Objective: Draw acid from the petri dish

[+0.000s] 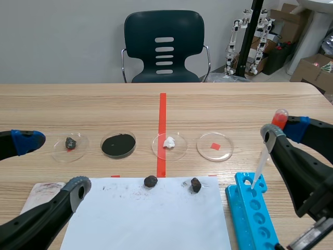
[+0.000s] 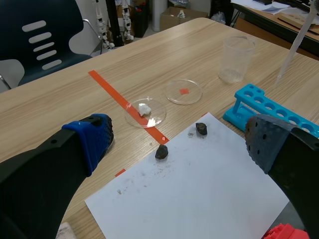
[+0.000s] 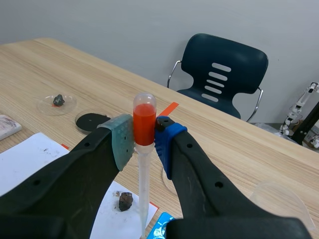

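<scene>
Right claw (image 3: 144,137) clamps a red-bulbed pipette (image 3: 144,184) over the blue rack (image 1: 252,203); left claw (image 2: 177,144) gapes empty; drawing from the petri dishes (image 1: 205,143) seemingly not yet begun.

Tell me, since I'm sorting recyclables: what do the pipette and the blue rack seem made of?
Pipette: probably soft translucent plastic, given its milky stem and see-through bulb. Rack: apparently rigid moulded plastic, opaque bright blue with round holes.

A dark chair (image 1: 164,47) stands at the upper centre behind the table (image 1: 78,104), with small white robot figures (image 1: 234,41) at the upper right. A white sheet of paper (image 1: 151,219) fills the lower centre (dark specks are scattered near its far edge). On that edge sit a left lump (image 1: 151,181) and a right lump (image 1: 195,185), and a blue tube rack (image 1: 257,216) lies at the lower right.
</scene>
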You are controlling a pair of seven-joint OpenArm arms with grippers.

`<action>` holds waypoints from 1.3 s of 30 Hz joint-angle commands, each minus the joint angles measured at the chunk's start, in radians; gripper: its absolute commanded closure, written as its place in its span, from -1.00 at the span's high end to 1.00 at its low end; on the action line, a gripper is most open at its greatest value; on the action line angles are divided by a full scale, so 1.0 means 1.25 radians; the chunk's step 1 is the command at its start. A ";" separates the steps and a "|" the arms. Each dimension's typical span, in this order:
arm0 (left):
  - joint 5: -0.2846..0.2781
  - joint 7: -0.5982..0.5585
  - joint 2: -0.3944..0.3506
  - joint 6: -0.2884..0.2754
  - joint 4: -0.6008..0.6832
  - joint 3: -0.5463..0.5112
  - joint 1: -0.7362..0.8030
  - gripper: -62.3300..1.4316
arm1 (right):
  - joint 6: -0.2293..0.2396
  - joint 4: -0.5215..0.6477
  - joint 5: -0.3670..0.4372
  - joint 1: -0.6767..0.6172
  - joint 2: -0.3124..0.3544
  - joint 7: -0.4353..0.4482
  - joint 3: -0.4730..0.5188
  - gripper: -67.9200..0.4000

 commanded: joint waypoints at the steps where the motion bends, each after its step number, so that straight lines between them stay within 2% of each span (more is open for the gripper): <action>1: -0.011 -0.011 0.002 -0.002 0.005 0.001 0.000 0.80 | -0.002 0.013 0.011 0.010 0.002 0.015 0.005 -0.67; 9: -0.011 -0.011 0.002 -0.002 0.005 0.001 0.000 0.80 | -0.003 0.012 0.011 0.014 0.002 0.014 0.005 -0.67; 13: -0.011 -0.011 0.002 -0.002 0.005 0.001 0.000 0.80 | -0.002 0.000 0.011 0.044 0.002 -0.012 0.005 -0.67; 19: -0.011 -0.011 0.002 -0.002 0.005 0.001 0.000 0.80 | 0.001 -0.055 0.011 0.110 0.004 -0.015 0.004 -0.67; 32: -0.011 -0.011 0.002 -0.002 0.005 0.001 0.000 0.80 | 0.009 -0.242 0.033 0.347 0.009 -0.019 -0.003 -0.67; 35: -0.011 -0.011 0.002 -0.002 0.005 0.001 0.000 0.80 | 0.027 -0.280 0.032 0.411 0.009 -0.031 -0.016 -0.67; 39: -0.011 -0.011 0.002 -0.002 0.005 0.001 0.000 0.80 | 0.028 -0.341 0.033 0.501 0.009 -0.039 -0.056 -0.67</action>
